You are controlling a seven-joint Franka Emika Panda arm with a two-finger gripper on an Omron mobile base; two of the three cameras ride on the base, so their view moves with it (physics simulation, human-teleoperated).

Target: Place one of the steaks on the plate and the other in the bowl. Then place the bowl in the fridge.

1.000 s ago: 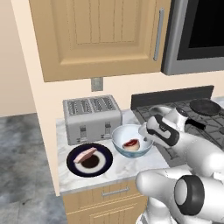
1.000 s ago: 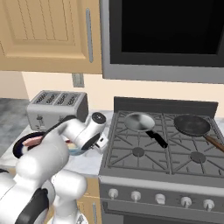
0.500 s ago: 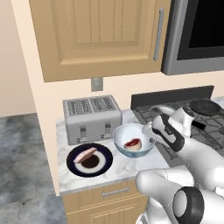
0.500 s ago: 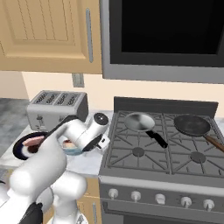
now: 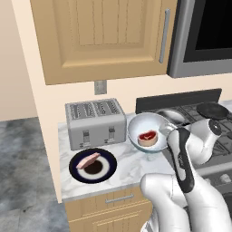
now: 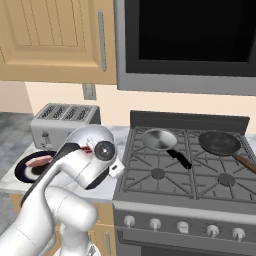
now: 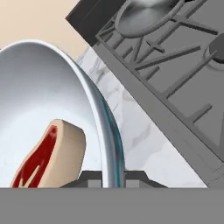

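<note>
Change since earlier frame: bowl now sits higher and tilted in the left base view, clear of the marble, where it previously rested flat beside the plate; the gripper jaws have drawn in onto its rim.
Gripper: two-finger gripper is clamped on the rim of the bowl, one dark finger tip on either side of the rim wall in the hand view.
Bowl: round, deep, glossy pale blue-white bowl is held at its right edge, raised and tipped toward the camera, in front of the toaster's right end and next to the stove; its rim runs between the finger tips.
Dark steak: small dark red meat piece with a whitish fat rim lies inside the bowl, against the lower wall; in the hand view it rests left of the gripped rim.
Pale steak: thin pale pink meat piece lies on the plate, left of its centre.
Plate: round dark navy-black plate with a broad white ring inside its dark rim sits on the white marble counter, in front of the toaster, left of the bowl and apart from it.
Toaster: silver four-slot toaster stands at the back of the counter.
Stove: grey gas stove adjoins the counter; a shallow silver pan and a dark pan rest on its rear burners.
</note>
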